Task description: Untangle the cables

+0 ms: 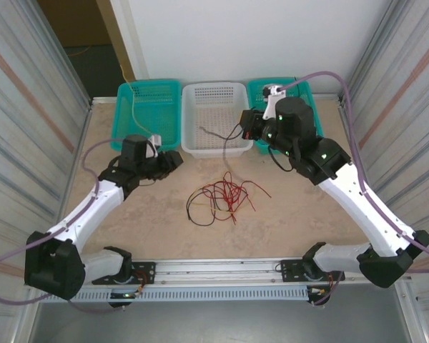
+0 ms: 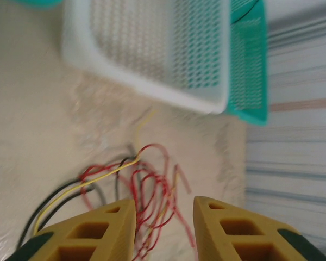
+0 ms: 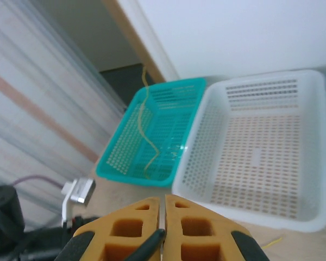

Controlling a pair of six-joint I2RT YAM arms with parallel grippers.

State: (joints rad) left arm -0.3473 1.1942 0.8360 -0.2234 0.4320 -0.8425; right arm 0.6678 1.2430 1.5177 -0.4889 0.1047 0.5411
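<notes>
A tangle of thin red, black and pale yellow cables [image 1: 222,196] lies on the table's middle. In the left wrist view the cables [image 2: 141,179] spread on the table beyond my left gripper [image 2: 164,204], whose fingers stand apart with nothing between them. That left gripper [image 1: 175,161] hovers left of the tangle. My right gripper [image 1: 247,130] is at the white basket's right front corner, shut on a black cable [image 1: 218,134] that hangs in the air. In the right wrist view the black cable [image 3: 146,244] is pinched between the closed right gripper [image 3: 163,200].
Three baskets line the back edge: a teal one [image 1: 149,86] holding a pale yellow cable [image 1: 132,107], a white one [image 1: 213,87] and another teal one [image 1: 257,86]. Corrugated walls stand on both sides.
</notes>
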